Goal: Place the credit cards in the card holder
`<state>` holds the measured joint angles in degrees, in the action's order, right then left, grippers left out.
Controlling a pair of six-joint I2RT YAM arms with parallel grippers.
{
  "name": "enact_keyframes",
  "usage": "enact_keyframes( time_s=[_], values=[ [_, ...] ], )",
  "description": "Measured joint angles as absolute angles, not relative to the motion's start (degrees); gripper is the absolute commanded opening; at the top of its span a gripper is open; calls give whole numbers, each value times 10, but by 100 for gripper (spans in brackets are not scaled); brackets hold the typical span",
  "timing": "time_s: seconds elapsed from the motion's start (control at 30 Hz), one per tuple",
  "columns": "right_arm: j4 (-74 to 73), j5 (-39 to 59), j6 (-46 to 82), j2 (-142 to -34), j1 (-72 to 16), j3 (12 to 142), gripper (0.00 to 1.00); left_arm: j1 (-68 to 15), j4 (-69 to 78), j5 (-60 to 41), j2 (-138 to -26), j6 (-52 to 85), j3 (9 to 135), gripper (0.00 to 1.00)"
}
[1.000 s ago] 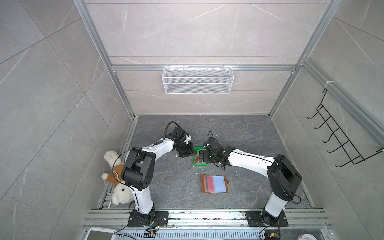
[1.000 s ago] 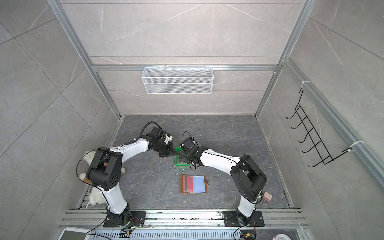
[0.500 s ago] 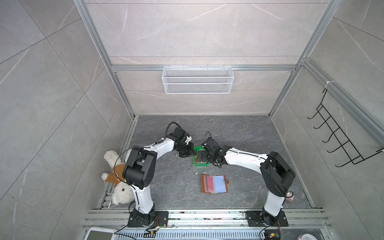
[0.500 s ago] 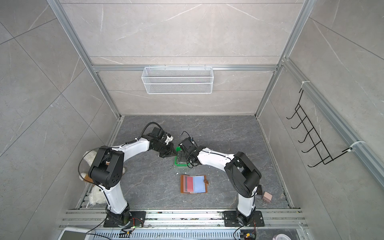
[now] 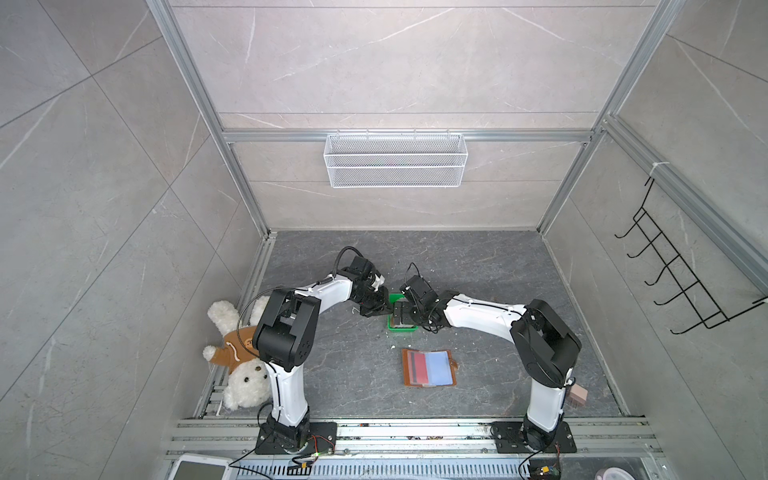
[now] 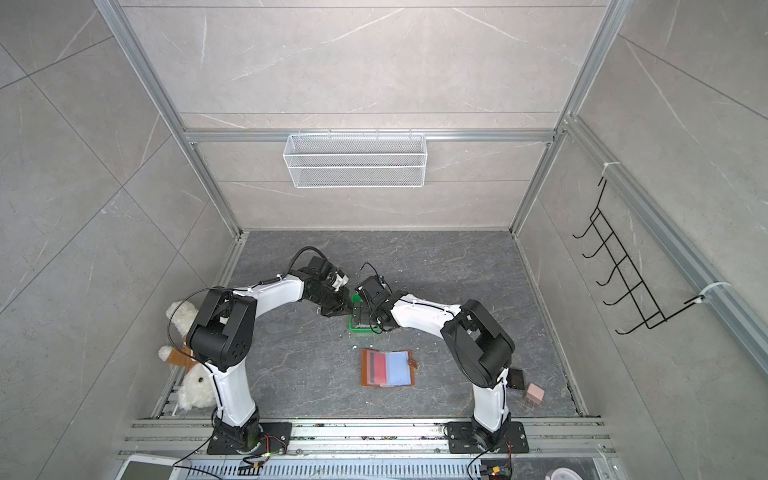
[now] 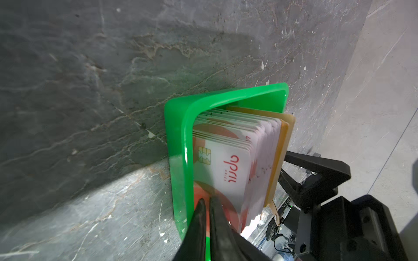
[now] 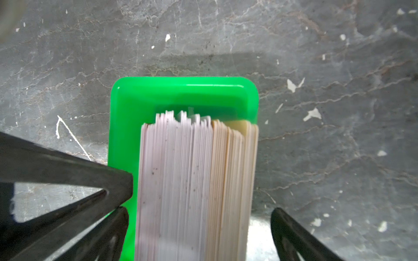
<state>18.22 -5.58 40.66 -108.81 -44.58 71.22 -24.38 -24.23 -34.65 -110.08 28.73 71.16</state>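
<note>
Nearest the arm bases, the card holder (image 5: pixel 428 368) lies open and flat on the dark floor, well apart from both grippers. One page shows red under its clear sleeve and the other shows bluish.

Farther in, the green tray (image 8: pixel 181 90) holds the credit cards (image 8: pixel 192 180) on edge as a packed stack, pinkish-white ones with tan ones behind. All the action is here.

The left gripper (image 7: pixel 207 201) has its jaws almost together, with only a thin slit between the tips. They sit at the tray's wall beside the front card. I cannot tell whether they pinch the wall, a card, or nothing.

The right gripper (image 8: pixel 199 211) is spread as wide as it goes and straddles the whole stack. 1 finger is close to the pink side and the other stands clear of the tan side. It grips nothing.

The risks, as I judge them:
- Closing from this straddle would clamp many cards, not 1.
- The cards are thin and slick, so a loose squeeze could let them fan out and spill over the low tray wall.
- If the left tips are not truly holding the tray, a pull could drag or tip it.
- The 2 grippers work nearly touching, so a small misaim could knock them together.

Beyond, a wire basket (image 5: pixel 395 166) hangs on the back wall.
</note>
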Motion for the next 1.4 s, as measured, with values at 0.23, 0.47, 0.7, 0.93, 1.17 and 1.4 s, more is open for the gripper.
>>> enact_keyframes(
  time_s=[0.23,0.47,0.7,0.93,1.17,1.4],
  values=[
    [187,-66,406,-1087,-444,712,98,-244,-244,-346,-1101,287,712,10],
    [200,-78,402,-1066,-440,711,98,-244,-245,-346,-1101,287,712,11],
    [204,-83,396,-1045,-436,711,98,-247,-245,-346,-1101,288,712,12],
    [204,-59,389,-1045,-435,711,98,-251,-246,-346,-1101,288,712,12],
    [204,-46,390,-1054,-435,711,99,-251,-252,-345,-1101,288,712,9],
    [204,-38,390,-1079,-435,711,99,-251,-253,-344,-1101,289,712,6]
  ],
)
